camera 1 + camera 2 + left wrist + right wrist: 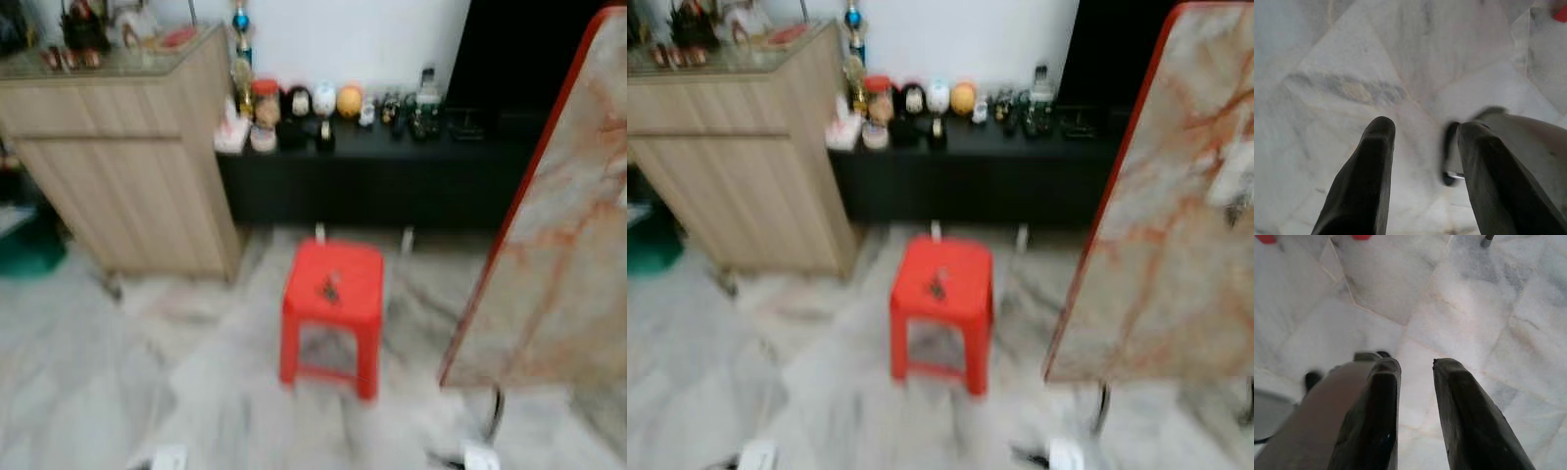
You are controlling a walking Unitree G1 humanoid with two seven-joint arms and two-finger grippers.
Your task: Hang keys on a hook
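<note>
A small dark bunch of keys (328, 287) lies on top of a red plastic stool (333, 311) in the middle of the marble floor ahead of me. The head views are blurred. My left gripper (1422, 129) hangs over bare floor tiles, its two black fingers apart with nothing between them. My right gripper (1415, 363) also points down at the floor, open and empty; two red stool feet (1359, 237) show at the edge of its view. No hook can be made out.
A wooden cabinet (127, 157) stands at the left. A low black shelf (372, 176) with small ornaments runs along the back wall. A marble-patterned tabletop with a red rim (558, 225) juts in at the right, close to the stool.
</note>
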